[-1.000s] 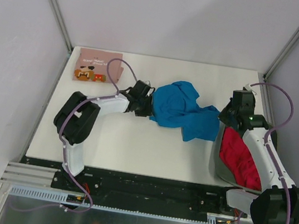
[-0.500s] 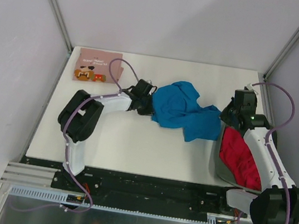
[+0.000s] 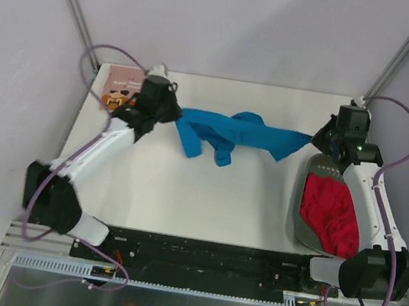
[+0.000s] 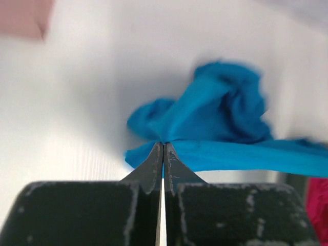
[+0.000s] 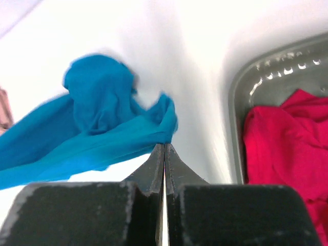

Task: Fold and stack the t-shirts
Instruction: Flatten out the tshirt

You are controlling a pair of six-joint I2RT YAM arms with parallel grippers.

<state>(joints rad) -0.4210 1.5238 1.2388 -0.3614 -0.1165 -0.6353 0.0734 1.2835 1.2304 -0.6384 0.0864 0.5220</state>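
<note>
Top external view: the left gripper [image 3: 172, 110] and right gripper [image 3: 320, 139] pinch opposite ends of the blue t-shirt [image 3: 238, 131], holding it stretched, likely for flattening.

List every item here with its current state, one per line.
blue t-shirt: unfolded, stretched between both grippers, middle bunched
red t-shirt: crumpled inside the basket
pink t-shirt: folded flat at the far left corner
basket: upright, holding the red t-shirt
left gripper: shut on blue t-shirt
right gripper: shut on blue t-shirt
</note>
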